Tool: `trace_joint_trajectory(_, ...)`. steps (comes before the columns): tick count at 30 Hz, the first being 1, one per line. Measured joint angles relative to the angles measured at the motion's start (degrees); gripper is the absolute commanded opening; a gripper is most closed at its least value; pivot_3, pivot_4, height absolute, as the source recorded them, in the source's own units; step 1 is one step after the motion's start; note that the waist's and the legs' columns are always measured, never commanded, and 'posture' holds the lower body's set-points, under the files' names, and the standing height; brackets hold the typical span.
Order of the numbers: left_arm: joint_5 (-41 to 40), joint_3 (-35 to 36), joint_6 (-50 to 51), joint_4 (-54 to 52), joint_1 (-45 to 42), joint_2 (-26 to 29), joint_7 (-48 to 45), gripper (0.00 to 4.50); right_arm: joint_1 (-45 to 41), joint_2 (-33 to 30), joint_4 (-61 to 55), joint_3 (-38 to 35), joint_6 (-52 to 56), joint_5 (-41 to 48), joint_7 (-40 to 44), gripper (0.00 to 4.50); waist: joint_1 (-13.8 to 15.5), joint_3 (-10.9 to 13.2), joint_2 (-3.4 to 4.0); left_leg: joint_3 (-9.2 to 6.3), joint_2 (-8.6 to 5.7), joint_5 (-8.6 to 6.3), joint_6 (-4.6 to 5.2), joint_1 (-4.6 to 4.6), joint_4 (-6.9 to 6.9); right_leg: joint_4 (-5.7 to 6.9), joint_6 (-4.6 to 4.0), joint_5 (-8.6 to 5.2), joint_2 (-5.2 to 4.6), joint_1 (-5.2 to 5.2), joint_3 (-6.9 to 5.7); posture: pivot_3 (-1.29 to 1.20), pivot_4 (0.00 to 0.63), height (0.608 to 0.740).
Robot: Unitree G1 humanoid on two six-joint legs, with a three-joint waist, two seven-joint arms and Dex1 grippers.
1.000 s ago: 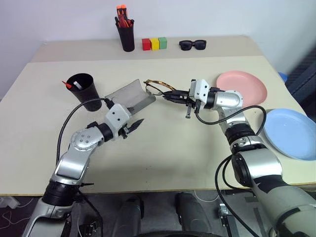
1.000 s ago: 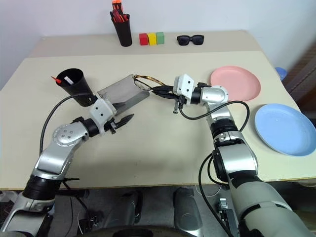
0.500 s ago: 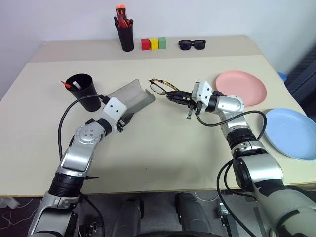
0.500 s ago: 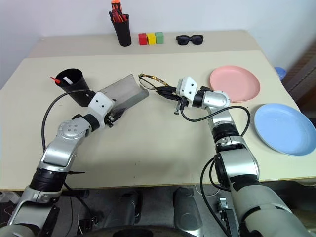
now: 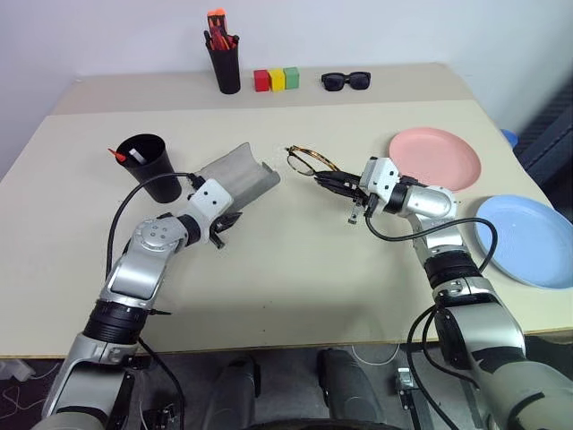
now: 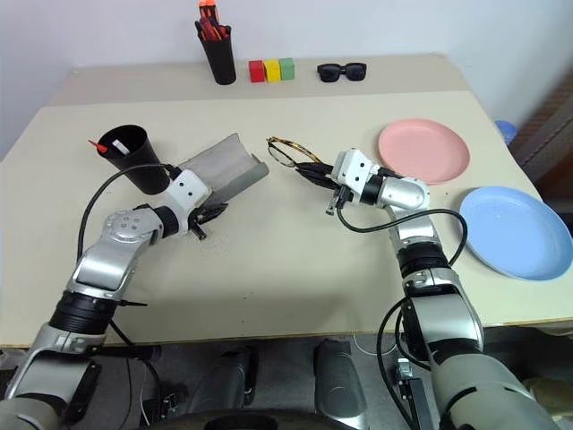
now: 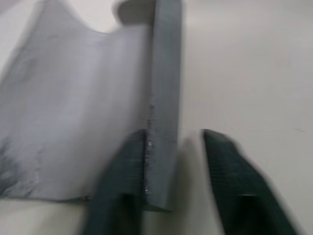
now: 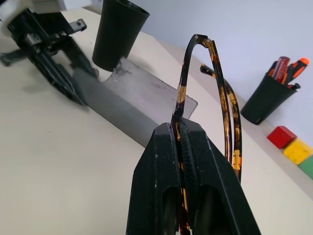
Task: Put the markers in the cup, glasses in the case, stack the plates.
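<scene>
The grey case (image 5: 237,175) lies open on the table beside the black cup (image 5: 148,166), which holds a red-tipped marker (image 5: 118,154) and a white marker (image 5: 134,157). My left gripper (image 5: 224,226) is at the case's near corner. In the left wrist view its fingers (image 7: 122,186) sit on either side of the case wall (image 7: 164,98), closing on it. To the right of the case, my right gripper (image 5: 336,182) holds the tortoiseshell glasses (image 5: 309,163) above the table, shut on one temple arm (image 8: 182,105). The pink plate (image 5: 436,158) and the blue plate (image 5: 528,240) lie apart at the right.
At the back of the table stand a black pen holder (image 5: 226,63) with orange-red pens, three coloured blocks (image 5: 278,79) and black sunglasses (image 5: 346,81). The blue plate lies close to the table's right edge.
My left gripper moved up to the case's near corner and is closing on its wall. My right gripper carried the glasses to the right, away from the case.
</scene>
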Motion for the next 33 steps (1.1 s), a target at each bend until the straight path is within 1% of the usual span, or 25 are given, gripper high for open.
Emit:
trace_joint_trajectory(6,-3.31,-0.18,-7.15,0.45,0.42,6.10,-12.47,0.02,0.04,-0.30,-0.28,0.01,0.70,0.05,-0.49,0.00,0.05,0.00,0.00,0.01,0.00,0.00,0.00,-0.01,-0.01,-0.02,0.00,0.00,0.00,0.00,0.00,0.00,0.150,0.740)
trace_joint_trajectory(13,-9.05,-0.27,-14.43,0.55,0.97,9.04,-27.16,0.02,0.03,-0.30,-0.28,0.09,0.84,0.04,-0.67,0.00,0.06,0.00,0.00,0.01,0.00,0.00,0.00,-0.01,0.00,-0.02,-0.01,0.00,0.00,0.00,0.00,0.00,0.150,0.740)
trace_joint_trajectory(16,-10.02,-0.47,-15.84,0.76,0.98,9.33,-30.44,0.02,0.03,-0.30,-0.28,0.17,0.92,0.04,-0.48,0.00,0.04,0.01,0.00,0.01,0.00,0.00,0.01,-0.01,0.00,-0.01,-0.01,-0.01,0.00,0.00,0.00,0.00,0.150,0.740)
trace_joint_trajectory(18,-11.53,-0.28,-16.36,-0.05,1.52,10.60,-33.16,0.02,0.03,-0.31,-0.28,0.32,1.23,0.04,0.06,0.00,-0.06,0.01,0.00,0.01,0.01,0.00,0.01,-0.01,-0.02,-0.01,-0.01,-0.01,0.00,-0.01,0.01,0.00,0.150,0.740)
trace_joint_trajectory(20,-12.43,0.27,-16.94,-1.17,2.44,10.76,-33.28,0.02,0.03,-0.38,-0.30,0.45,1.81,0.12,0.71,0.00,-0.05,0.01,0.00,0.02,0.01,0.00,0.01,-0.01,-0.02,-0.01,-0.01,-0.01,0.00,-0.02,0.01,0.00,0.150,0.740)
trace_joint_trajectory(23,-12.83,0.71,-16.87,-1.67,2.60,10.67,-32.45,0.88,0.02,-0.33,-0.49,1.12,2.29,0.23,1.60,0.00,0.01,0.01,0.00,0.01,0.02,0.00,0.01,-0.01,0.01,0.02,-0.01,-0.01,0.01,-0.02,0.01,0.00,0.150,0.740)
trace_joint_trajectory(27,-13.08,0.59,-17.30,-2.59,4.22,10.91,-32.21,2.76,-0.01,-0.30,-0.53,1.20,2.92,0.24,2.47,0.00,0.01,0.01,0.00,0.02,0.02,0.00,0.01,-0.01,0.01,0.02,-0.01,-0.01,0.01,-0.01,0.01,0.00,0.150,0.740)
trace_joint_trajectory(33,-12.14,0.25,-19.65,-3.04,4.58,9.50,-29.63,2.76,-0.64,-0.30,-0.55,1.22,3.55,0.43,3.68,0.00,0.03,0.01,0.00,0.01,0.02,0.00,0.01,-0.01,0.02,0.04,-0.01,-0.01,0.01,-0.02,0.01,0.00,0.150,0.740)
